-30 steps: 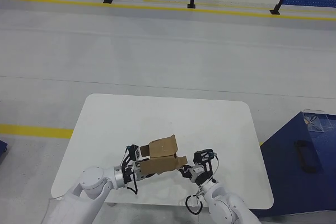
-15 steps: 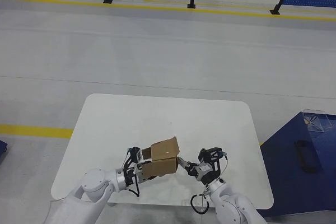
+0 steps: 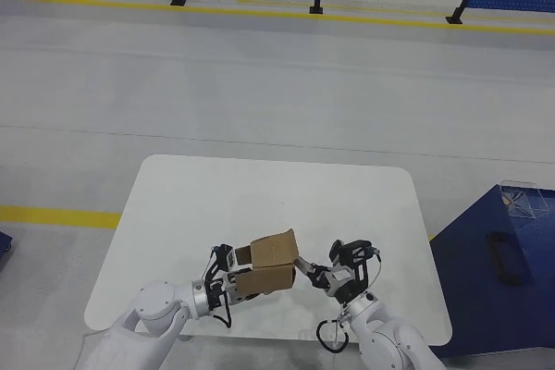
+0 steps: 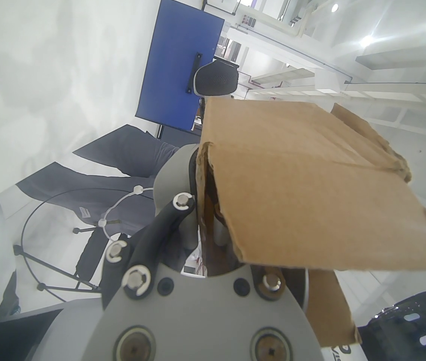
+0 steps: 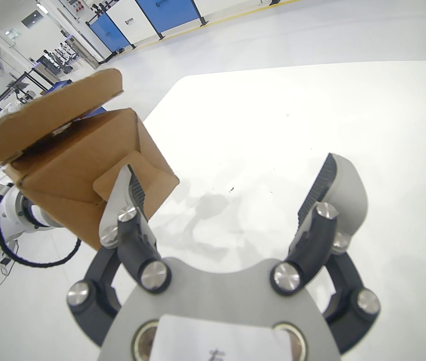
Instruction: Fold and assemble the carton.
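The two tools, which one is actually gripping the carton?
The left tool, shut on the carton's end wall. The right tool is open, with one finger just against the carton's side.

Bright even light; ceiling lamps (image 4: 367, 41) flare; soft shadows on table (image 5: 310, 114); wrist views fisheye-bent.

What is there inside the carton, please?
Under the loose top flap of the carton only a dark gap shows. A finger of the left claw reaches in behind one wall. The walls cover the rest.

Brown cardboard carton (image 3: 269, 250) hangs tilted in midair, top flap ajar.
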